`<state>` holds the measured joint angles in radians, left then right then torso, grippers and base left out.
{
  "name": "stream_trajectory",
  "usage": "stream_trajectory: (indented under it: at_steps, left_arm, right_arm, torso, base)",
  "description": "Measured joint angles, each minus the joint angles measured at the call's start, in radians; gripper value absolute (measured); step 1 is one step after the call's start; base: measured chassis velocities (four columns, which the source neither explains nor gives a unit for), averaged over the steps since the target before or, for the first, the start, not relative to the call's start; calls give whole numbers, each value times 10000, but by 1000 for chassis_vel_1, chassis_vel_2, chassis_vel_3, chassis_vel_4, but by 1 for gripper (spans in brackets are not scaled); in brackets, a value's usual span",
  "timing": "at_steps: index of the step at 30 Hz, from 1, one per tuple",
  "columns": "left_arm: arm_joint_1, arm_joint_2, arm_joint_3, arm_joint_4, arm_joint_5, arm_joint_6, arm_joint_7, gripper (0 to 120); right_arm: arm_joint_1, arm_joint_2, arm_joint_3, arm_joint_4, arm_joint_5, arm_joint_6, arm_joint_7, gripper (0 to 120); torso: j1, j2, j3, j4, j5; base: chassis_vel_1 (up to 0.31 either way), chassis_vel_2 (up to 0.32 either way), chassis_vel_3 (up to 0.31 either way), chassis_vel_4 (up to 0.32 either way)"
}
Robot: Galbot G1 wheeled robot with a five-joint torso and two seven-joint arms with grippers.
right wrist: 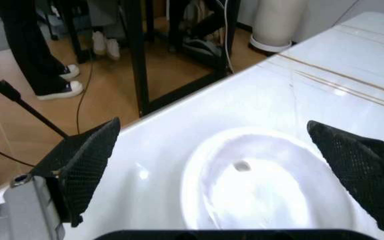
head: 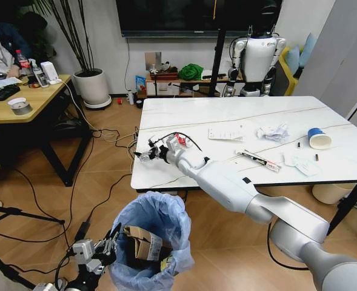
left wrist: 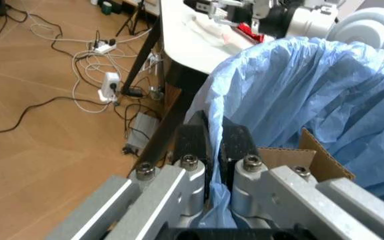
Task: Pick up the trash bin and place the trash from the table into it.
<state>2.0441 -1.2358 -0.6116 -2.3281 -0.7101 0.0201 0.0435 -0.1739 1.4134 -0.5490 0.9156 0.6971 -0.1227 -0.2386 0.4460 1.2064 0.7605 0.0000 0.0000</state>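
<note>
The left gripper (head: 108, 245) grips the rim of the trash bin (head: 154, 241), whose blue liner holds folded brown cardboard (head: 143, 241). The right gripper (head: 146, 153) hovers over the table (head: 239, 118) near its front-left corner, fingers apart. To the right of its fingers lie a white sheet (head: 225, 134), crumpled paper (head: 273, 131) and a blue-and-white cup (head: 318, 138).

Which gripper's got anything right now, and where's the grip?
The left gripper is shut on the trash bin, pinching its blue-bag-lined rim. The right gripper hangs open over the table near its left edge, holding nothing.
</note>
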Motion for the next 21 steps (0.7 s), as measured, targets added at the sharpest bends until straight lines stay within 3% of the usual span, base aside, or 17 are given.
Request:
stream_trajectory:
  at_steps: [16, 21]
  left_arm:
    - [-228, 58, 56, 169, -165, 43, -48, 0]
    - [-217, 57, 53, 169, -181, 44, -49, 0]
  right_arm:
    - [-303, -488, -562, 858, 934, -218, 281, 99]
    - [-155, -542, -761, 765, 1157, -254, 296, 91]
  torso:
    - [0, 0, 0, 3, 0]
    - [-1, 0, -1, 2, 0]
  base:
    - [0, 0, 0, 0]
    - [0, 0, 0, 0]
